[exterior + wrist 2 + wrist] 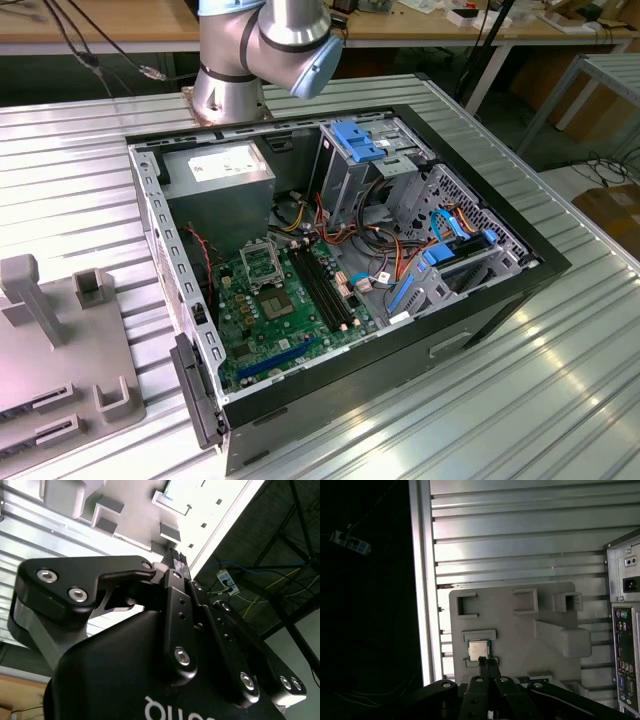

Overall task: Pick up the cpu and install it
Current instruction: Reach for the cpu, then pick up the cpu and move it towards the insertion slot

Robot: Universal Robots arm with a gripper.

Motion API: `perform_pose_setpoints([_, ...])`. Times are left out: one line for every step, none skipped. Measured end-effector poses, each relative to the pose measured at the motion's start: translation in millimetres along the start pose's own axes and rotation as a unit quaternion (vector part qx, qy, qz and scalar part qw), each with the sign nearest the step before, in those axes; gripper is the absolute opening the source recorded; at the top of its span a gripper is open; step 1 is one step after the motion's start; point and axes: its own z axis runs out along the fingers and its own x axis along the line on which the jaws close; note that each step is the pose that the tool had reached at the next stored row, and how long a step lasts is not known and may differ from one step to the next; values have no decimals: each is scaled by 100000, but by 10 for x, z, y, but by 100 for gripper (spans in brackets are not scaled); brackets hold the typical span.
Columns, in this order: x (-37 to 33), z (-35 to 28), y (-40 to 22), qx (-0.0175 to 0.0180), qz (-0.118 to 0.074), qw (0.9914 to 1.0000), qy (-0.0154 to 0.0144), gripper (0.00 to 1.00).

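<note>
small silvery-grey square cpu [478, 650] sits in pale grey fixture plate [520, 630] — probably light, stiff, fragile; hold the edges. black gripper [488, 661] just beside it — seemingly clenched, empty.

Your exterior view bright, glare streaking the desk [560, 390], first wrist view dim, second wrist view's hand [175, 559] dark against blown-out white.

Large white lettering on the gripper can be partly made out
</note>
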Motion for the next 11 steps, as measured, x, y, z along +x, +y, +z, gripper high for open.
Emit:
perform_pose_setpoints([9,17,-7,6,-5,100000,11,11])
perform_pose_setpoints([19,36,-15,1,-12,100000,3,11])
perform_pose_setpoints([24,47,-20,3,-12,100000,0,11])
perform_pose_setpoints([27,50,-21,-22,-12,100000,2,11])
perform_pose_setpoints([27,52,-22,-30,-12,100000,8,11])
perform_pose_setpoints([28,52,-22,-30,-7,100000,16,11])
perform_pose_setpoints([28,52,-22,-38,-7,100000,19,11])
perform_pose_setpoints([27,56,-26,-314,-19,100000,27,11])
perform_pose_setpoints([27,57,-30,-574,-22,99998,49,11])
perform_pose_setpoints([27,58,-30,-578,-26,99998,48,11])
perform_pose_setpoints([26,58,-30,-581,-28,99998,48,11])
